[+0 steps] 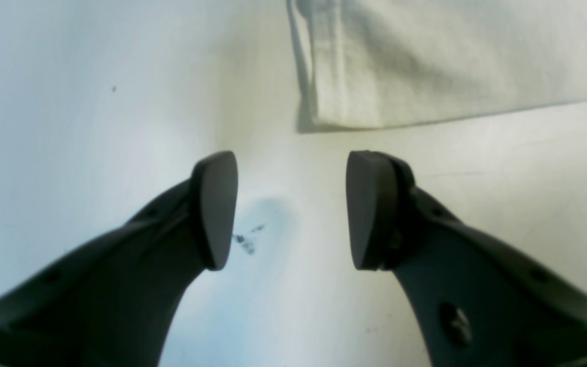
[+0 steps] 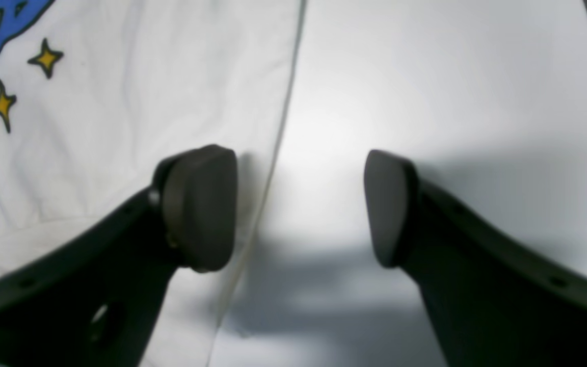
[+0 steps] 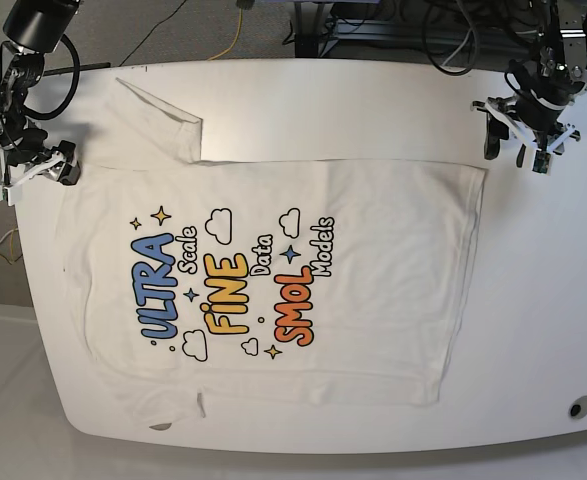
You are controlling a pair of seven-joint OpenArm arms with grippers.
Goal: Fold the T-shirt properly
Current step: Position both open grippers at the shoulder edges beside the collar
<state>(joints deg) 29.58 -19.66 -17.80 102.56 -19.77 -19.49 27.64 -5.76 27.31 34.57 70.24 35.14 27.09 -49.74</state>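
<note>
T-shirt [image 3: 273, 290] spread print-up across tabletop [image 3: 533, 300], both sleeves spread outward, presumably staged for folding. Left claw [image 1: 291, 209] spread, empty, poised just short of hem corner. Right claw [image 2: 298, 204] spread, empty, straddling cloth edge near collar end. Wrist views: claw gaps, edge alignment. Base view only: full layout, printed words.

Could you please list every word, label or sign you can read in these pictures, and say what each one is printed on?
All on the T-shirt, base view:
"ULTRA", blue
"Scale", outlined script
"FINE", yellow
"Data", outlined script
"SMOL", orange
"Models", outlined script
A red mark at the table's right edge is cut off, unreadable.
The wrist views show no readable text.
</note>
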